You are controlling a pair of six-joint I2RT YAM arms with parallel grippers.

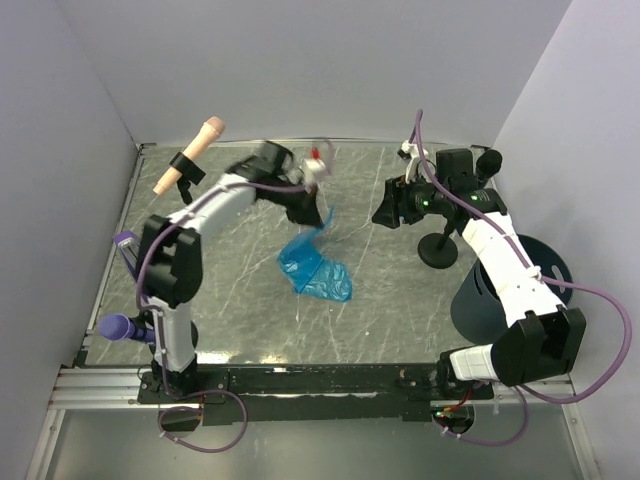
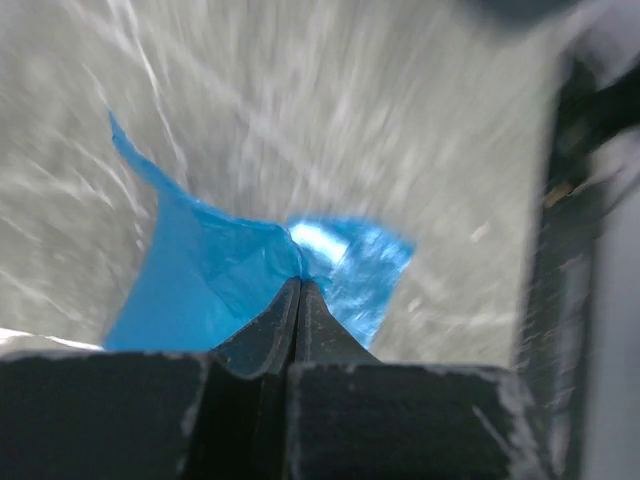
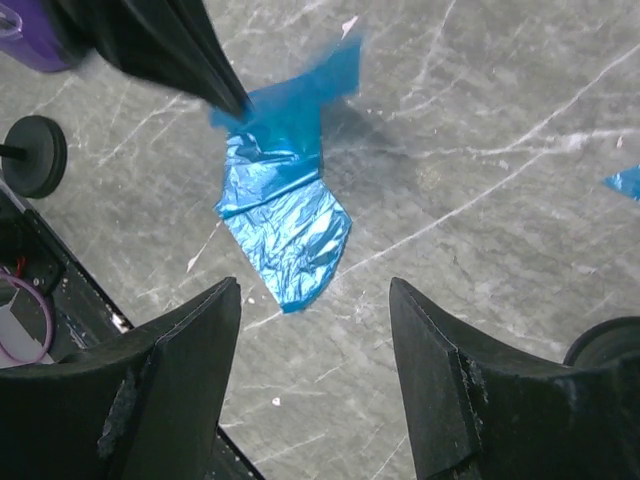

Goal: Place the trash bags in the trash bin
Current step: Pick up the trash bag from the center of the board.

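Left gripper (image 2: pixel 300 288) pinches the blue bag (image 2: pixel 195 285) (view blurred); right gripper (image 3: pixel 312 290) gapes empty, its arm half hiding the bin (image 1: pixel 478 300).

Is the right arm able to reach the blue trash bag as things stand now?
Probably yes: the open right hand faces the trash bag, with nothing standing between them. The left hand pinches its upper end.

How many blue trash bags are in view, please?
At least 1: the blue trash bag mid-table, pinched by the left gripper. A blue scrap at the right wrist view's edge may be another.
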